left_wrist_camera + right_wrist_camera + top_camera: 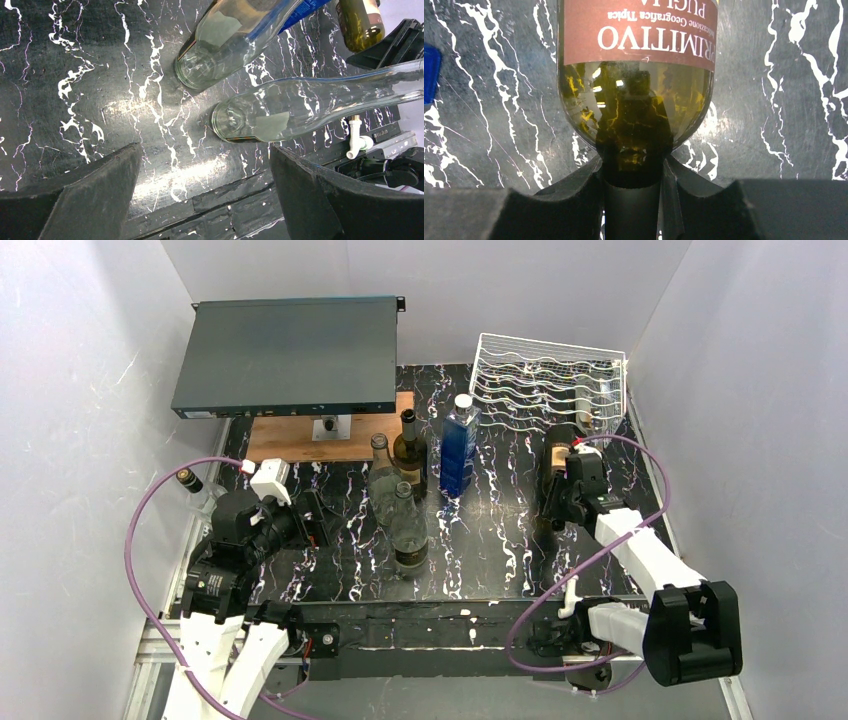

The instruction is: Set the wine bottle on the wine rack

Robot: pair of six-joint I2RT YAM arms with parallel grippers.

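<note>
The right end effector (633,170) pinches the neck of the wine bottle (636,100), with the wine rack (548,380) near, beyond it. The left end effector (202,165) hangs spread wide, a clear bottle (300,107) just ahead.

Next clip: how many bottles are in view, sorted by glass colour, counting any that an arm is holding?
Clear bottles: 3
Blue bottle: 1
Dark green bottles: 2 (standing bottle; held bottle, its neck in the right claw)
Total: 6
</note>
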